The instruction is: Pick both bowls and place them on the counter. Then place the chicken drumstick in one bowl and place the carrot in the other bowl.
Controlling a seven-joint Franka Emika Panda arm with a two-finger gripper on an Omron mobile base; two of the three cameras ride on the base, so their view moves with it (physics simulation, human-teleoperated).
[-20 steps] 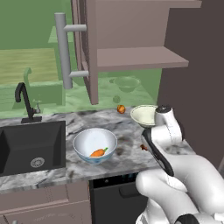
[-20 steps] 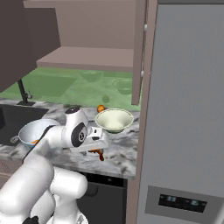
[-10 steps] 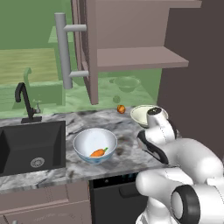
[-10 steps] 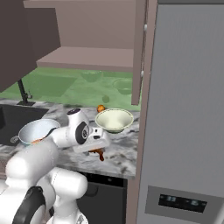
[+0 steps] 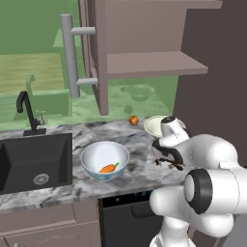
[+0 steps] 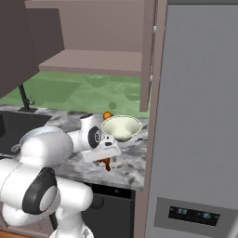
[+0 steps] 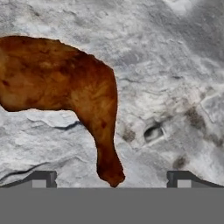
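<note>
Glossy chicken drumstick (image 7: 65, 83) at upper left: likely slippery, stiff, light; best pinched across the thick end. Gripper (image 7: 111, 178) wide open, holding nothing.

Hidden and cut-off parts

In the hand view the drumstick (image 7: 65, 87) runs off the left edge, so its thick end is cut. In the left base view the robot's arm covers the near side of the cream bowl (image 5: 155, 124), and the gripper (image 5: 169, 163) is too small to tell whether its fingers touch the meat.
</note>
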